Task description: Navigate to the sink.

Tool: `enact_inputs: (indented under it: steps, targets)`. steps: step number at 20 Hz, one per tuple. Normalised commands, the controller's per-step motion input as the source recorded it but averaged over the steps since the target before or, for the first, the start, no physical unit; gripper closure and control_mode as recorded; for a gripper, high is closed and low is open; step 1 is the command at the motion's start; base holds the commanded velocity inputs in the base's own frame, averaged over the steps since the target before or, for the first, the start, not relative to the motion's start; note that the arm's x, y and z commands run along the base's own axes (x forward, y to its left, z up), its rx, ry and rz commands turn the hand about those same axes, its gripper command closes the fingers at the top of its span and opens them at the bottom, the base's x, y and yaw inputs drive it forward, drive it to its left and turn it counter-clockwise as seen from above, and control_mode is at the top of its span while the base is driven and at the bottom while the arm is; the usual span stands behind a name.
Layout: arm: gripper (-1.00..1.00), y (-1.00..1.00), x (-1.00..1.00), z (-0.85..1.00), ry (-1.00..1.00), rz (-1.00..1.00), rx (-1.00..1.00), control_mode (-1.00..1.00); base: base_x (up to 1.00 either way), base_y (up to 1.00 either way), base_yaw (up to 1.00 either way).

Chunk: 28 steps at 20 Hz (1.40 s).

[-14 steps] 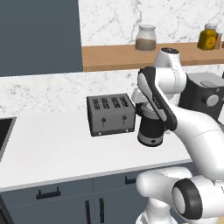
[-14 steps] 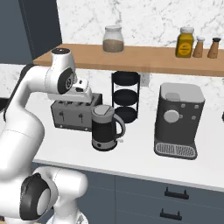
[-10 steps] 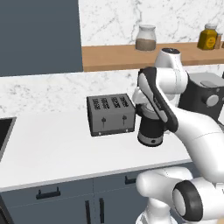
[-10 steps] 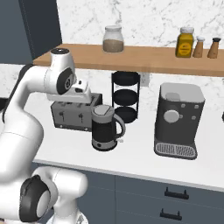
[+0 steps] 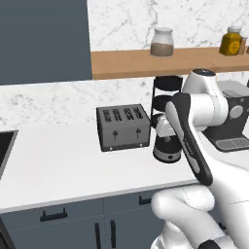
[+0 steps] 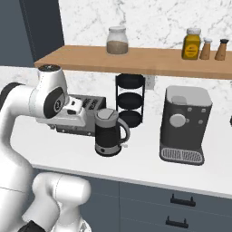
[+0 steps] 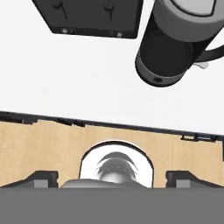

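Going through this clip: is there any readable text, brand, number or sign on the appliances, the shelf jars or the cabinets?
None can be read.
Toaster: lever slots, no lettering.
Kettle: plain.
Coffee machine: round knob and small buttons, no legible marks.
Glass jar and amber jar: no readable labels.

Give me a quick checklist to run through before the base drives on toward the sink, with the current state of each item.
1. Sink in sight: ok. A dark basin edge shows at the far left of the left base view, so the goal lies to the left.
2. Base at the sink: not ok. The toaster and kettle are straight ahead.
3. Arm clear of the counter items: cannot tell. The forearm crosses in front of the kettle in the left base view.
4. Gripper empty: ok. Nothing sits between the finger tips in the hand view.
5. Floor path leftward: cannot tell. Only a strip of the floor beside the cabinets is in frame.
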Motion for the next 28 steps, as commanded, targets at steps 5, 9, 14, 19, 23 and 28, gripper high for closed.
enact_inputs:
  steps: [5, 9, 14, 19, 23, 28]
  targets:
    - [-1.0, 0.0, -0.96, -0.69, -0.07, 0.03, -0.04, -1.0, 0.0, 0.0, 0.0]
    - [-1.0, 0.0, -0.68, -0.55, -0.05, 0.1, -0.01, 1.0, -0.22, 0.0, 0.08]
    - [-1.0, 0.0, 0.0, 0.0, 0.0, 0.0, 0.0, 1.0, -0.7, 0.01, 0.63]
    - [-1.0, 0.0, 0.0, 0.0, 0.0, 0.0, 0.0, 1.0, -0.25, 0.06, 0.87]
    - [-1.0, 0.0, 0.0, 0.0, 0.0, 0.0, 0.0, 1.0, -0.03, 0.23, 0.88]
    - [-1.0, 0.0, 0.0, 0.0, 0.0, 0.0, 0.0, 1.0, 0.09, 0.25, 0.84]
